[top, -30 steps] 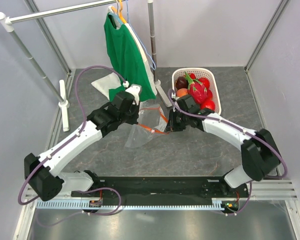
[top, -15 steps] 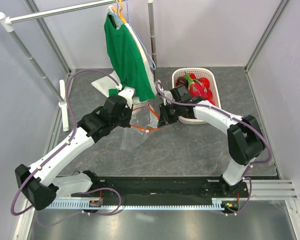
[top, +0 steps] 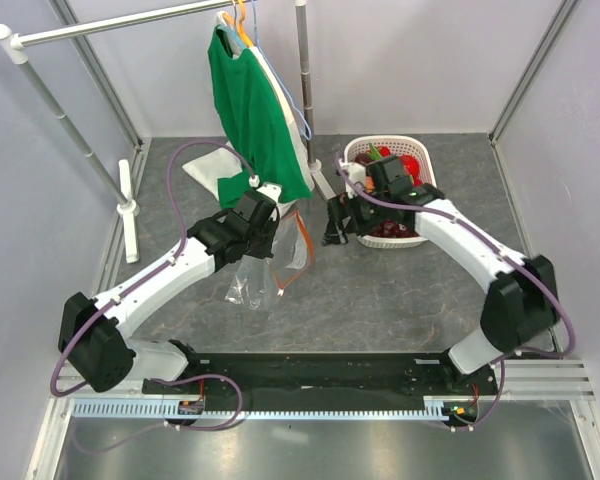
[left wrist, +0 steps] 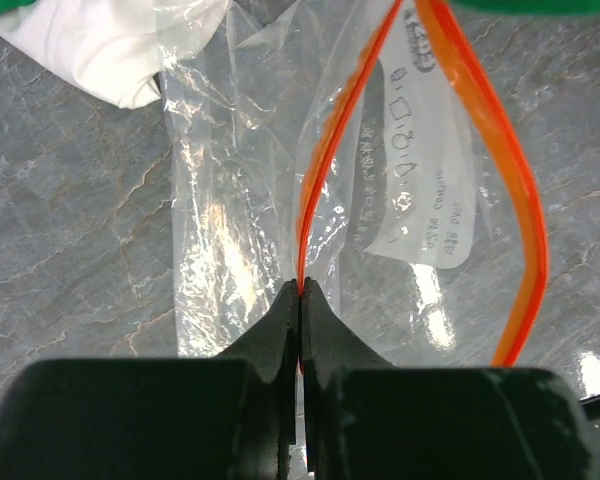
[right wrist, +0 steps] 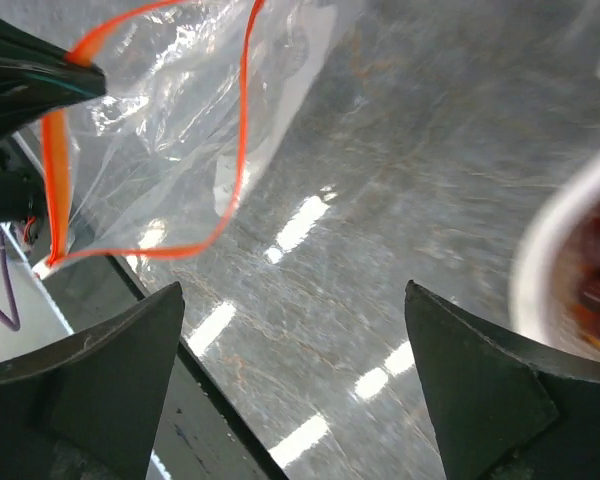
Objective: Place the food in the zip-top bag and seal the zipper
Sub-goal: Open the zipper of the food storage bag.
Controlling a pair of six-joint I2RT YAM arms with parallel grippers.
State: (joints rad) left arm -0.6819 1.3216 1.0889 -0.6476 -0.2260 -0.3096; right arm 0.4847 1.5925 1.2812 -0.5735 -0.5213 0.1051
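Observation:
The clear zip-top bag (top: 252, 272) hangs off the table from my left gripper (top: 276, 222). Its mouth gapes, and the orange-red zipper (top: 302, 240) forms a loop. In the left wrist view the left gripper (left wrist: 300, 285) is shut on one strip of the zipper (left wrist: 325, 160). My right gripper (top: 335, 225) is open and empty between the bag and the basket. Its wrist view shows the right gripper (right wrist: 292, 290) wide apart over bare table, with the bag (right wrist: 170, 130) at upper left. The food (top: 410, 165) lies in the white basket (top: 360, 147), partly hidden by the right arm.
A green shirt (top: 255, 110) hangs from the clothes rack just behind the bag, beside the rack's upright pole (top: 305, 90). A white cloth (top: 208, 170) lies at the back left. The basket's rim (right wrist: 570, 230) sits close to my right fingers.
My right gripper opened, let go of the bag's zipper and drew back toward the basket. The left gripper kept its hold, and the bag now hangs more upright.

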